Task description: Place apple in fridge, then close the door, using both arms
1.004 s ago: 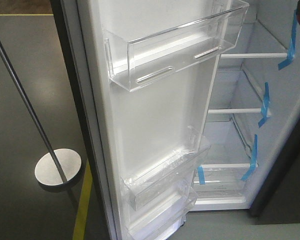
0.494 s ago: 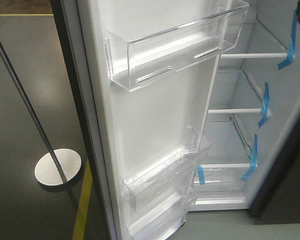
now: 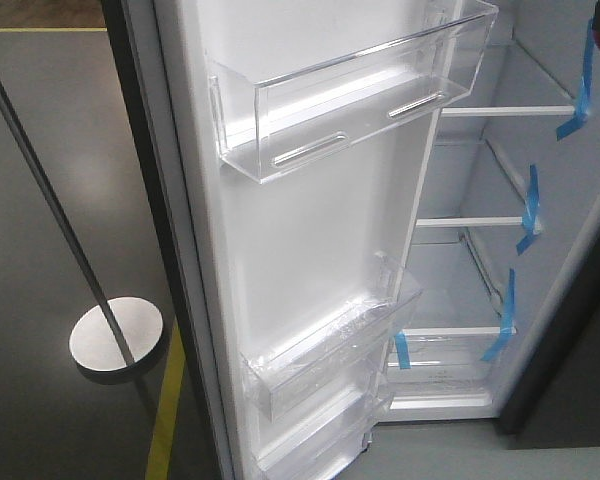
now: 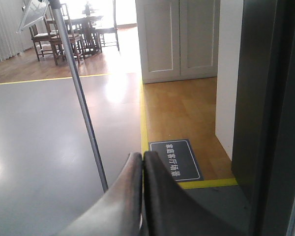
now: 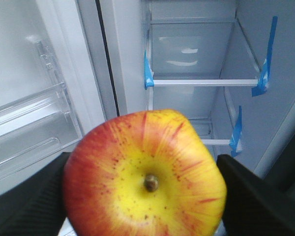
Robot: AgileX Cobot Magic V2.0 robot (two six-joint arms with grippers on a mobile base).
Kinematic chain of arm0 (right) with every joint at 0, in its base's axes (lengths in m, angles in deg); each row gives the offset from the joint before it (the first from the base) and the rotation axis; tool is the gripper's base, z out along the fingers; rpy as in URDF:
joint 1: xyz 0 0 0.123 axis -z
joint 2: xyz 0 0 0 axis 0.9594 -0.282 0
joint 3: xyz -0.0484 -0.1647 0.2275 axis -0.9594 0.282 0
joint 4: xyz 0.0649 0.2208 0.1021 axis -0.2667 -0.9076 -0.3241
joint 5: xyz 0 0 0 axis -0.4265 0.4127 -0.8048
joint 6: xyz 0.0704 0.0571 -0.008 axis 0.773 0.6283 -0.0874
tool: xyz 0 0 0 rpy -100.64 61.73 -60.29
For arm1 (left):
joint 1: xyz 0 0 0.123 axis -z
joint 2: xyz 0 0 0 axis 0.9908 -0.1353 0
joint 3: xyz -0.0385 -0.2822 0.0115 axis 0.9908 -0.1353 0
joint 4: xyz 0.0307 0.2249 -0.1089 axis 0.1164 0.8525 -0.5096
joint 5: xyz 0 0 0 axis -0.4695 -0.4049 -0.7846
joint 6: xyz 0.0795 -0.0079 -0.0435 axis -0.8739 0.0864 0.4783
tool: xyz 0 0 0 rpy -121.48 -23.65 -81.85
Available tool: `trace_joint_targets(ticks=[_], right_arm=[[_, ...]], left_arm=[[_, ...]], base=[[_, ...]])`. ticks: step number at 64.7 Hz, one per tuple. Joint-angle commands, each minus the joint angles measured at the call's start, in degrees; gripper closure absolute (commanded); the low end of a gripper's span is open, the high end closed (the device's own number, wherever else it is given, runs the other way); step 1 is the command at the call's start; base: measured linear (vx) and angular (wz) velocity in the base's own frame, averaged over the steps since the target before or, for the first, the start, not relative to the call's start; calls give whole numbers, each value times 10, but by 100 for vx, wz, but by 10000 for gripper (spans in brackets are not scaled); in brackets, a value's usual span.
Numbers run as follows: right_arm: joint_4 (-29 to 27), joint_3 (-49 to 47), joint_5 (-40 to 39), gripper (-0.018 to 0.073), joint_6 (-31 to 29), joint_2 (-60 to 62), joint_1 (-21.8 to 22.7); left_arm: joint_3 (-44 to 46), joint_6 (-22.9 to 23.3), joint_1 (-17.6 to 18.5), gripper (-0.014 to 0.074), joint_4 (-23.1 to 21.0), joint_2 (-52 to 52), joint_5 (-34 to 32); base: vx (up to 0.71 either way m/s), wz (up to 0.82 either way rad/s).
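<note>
Right pincer (image 5: pixel 146 196): clamped on the apple (image 5: pixel 145 167), centre of frame.
Left pincer (image 4: pixel 142 164): fingers pressed together, holding nothing.
Door (image 3: pixel 310 230): open.
Fridge (image 3: pixel 480 180): white inside, right of frame.

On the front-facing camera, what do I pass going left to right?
Metal stand's round base → yellow floor line → open door with clear bins → fridge interior with glass shelves → blue tape strips.
</note>
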Motion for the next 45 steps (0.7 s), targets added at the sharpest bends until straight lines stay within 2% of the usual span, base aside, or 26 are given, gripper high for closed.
trace_joint_targets(ticks=[1, 45], right_arm=[[-1, -17, -47, 374, -2, 14, 1], [-1, -17, -47, 374, -2, 14, 1]], left_arm=[[10, 6, 2, 602, 0, 9, -43], [10, 6, 2, 602, 0, 9, -43]], base=[[0, 0], [0, 0]])
